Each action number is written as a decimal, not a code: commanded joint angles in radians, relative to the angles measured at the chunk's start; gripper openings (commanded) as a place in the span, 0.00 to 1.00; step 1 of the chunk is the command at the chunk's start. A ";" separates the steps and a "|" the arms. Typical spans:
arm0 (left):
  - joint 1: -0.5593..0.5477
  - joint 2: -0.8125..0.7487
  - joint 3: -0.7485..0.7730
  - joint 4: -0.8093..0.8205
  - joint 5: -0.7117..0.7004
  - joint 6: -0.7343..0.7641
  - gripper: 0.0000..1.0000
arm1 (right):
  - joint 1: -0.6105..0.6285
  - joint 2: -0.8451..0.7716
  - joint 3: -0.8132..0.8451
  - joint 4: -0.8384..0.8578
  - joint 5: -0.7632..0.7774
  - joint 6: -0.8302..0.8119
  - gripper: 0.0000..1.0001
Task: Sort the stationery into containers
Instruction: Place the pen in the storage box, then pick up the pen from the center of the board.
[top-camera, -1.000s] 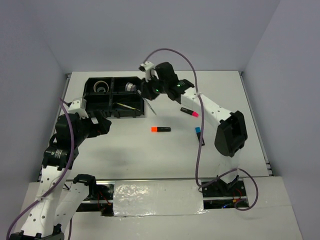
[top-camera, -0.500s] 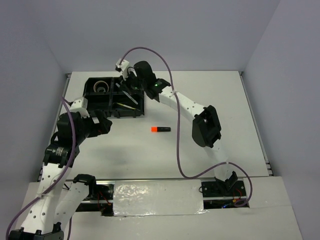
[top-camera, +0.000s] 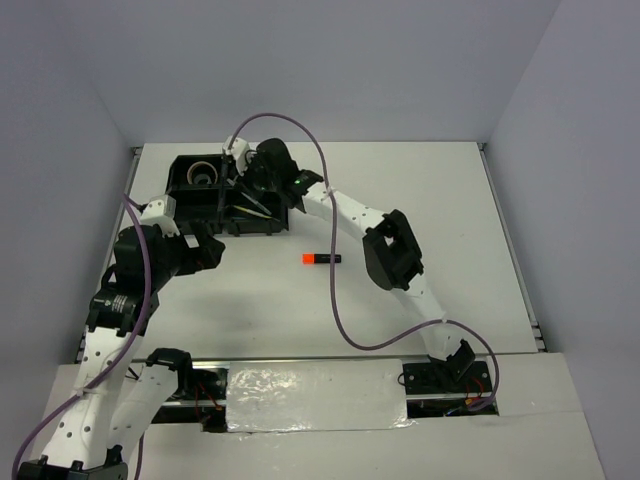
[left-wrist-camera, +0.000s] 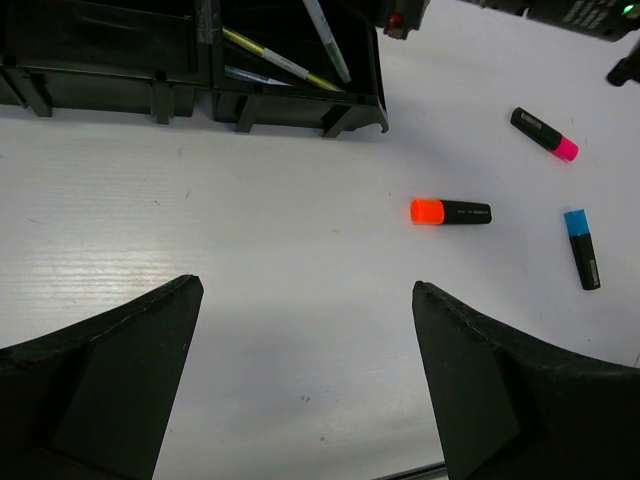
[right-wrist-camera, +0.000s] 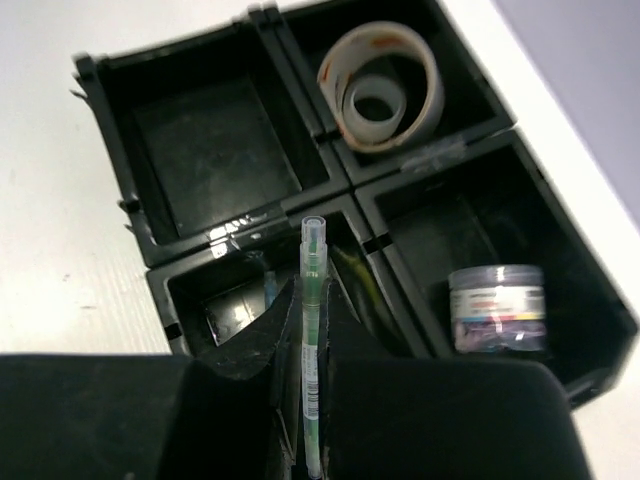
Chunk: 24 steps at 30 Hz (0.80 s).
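my right gripper (right-wrist-camera: 310, 300) was clamped tight on a thin pale-green pen (right-wrist-camera: 313, 250), both fingers pressed against its barrel, with the pen pointing up the frame in the right wrist view. it hung over the black tray (right-wrist-camera: 345, 185), above the lower-left of the 4 compartments in that view. i could not tell whether the pen's tip touched anything. a wide tape roll (right-wrist-camera: 380, 85) lay in the upper-right compartment, and a small labelled jar (right-wrist-camera: 497, 305) sat in the compartment at the right edge.

my left gripper (left-wrist-camera: 305, 290) was spread wide, its fingers (left-wrist-camera: 120, 370) at the bottom corners of the left wrist view, above the white table (left-wrist-camera: 250, 200). the tray's wall ran along the top left of that view. inside it a yellow-green stick (left-wrist-camera: 280, 62) and a thin blue pen (left-wrist-camera: 250, 76) lay slanted, close together.

the orange-ended marker (left-wrist-camera: 450, 212) lay flat right of centre, well apart from the tray. the pink-ended marker (left-wrist-camera: 545, 134) lay in the upper right, and the blue-ended marker (left-wrist-camera: 582, 249) lay near the right edge, below the pink one. none of the 3 touched another.

in the overhead view my right arm stretched from the lower right to the tray in the upper left, and my left arm sat at the left side, just below the tray.
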 joint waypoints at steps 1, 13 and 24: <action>-0.004 -0.012 0.002 0.045 0.016 0.025 0.99 | 0.012 0.028 0.075 0.071 0.031 0.009 0.11; -0.004 0.004 -0.005 0.067 0.055 0.035 0.99 | 0.026 -0.280 -0.196 0.124 0.153 0.039 1.00; -0.490 0.517 0.210 0.079 -0.100 -0.037 0.99 | -0.117 -1.214 -1.069 -0.156 0.548 0.587 1.00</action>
